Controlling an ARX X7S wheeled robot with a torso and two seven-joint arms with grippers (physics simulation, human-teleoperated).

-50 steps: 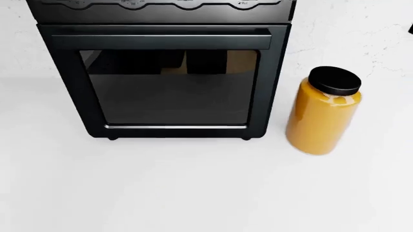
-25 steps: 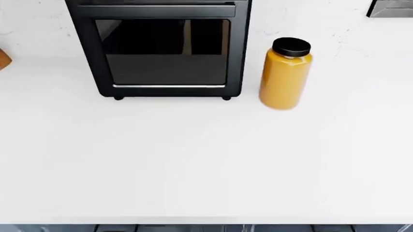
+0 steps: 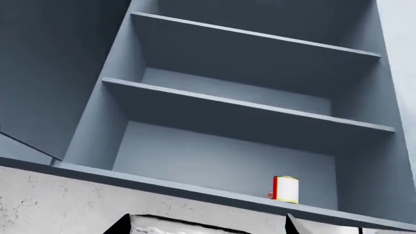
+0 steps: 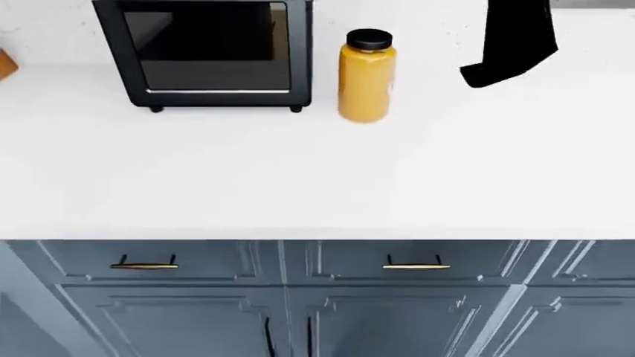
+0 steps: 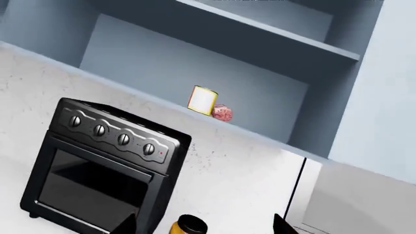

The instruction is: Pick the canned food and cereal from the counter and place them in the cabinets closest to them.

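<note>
White tabletop (image 4: 297,178) carries no cereal; canned food (image 3: 285,189) is shelved in its cabinet (image 3: 221,161), toward one o'clock. End effector states cannot be told.

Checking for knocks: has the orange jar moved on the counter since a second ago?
No. The orange jar still stands just right of the black oven; only the head view has pulled back.

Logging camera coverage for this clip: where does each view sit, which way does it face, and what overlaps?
Head view: high, facing down over the counter, black oven and orange jar; a dark arm part shows.
Left wrist view: low, facing up into the open cabinet holding the canned food; finger edges barely show.
Right wrist view: facing up at oven, can and shelf.
Shared: both wrists see the can; head and right wrist see the oven.
</note>
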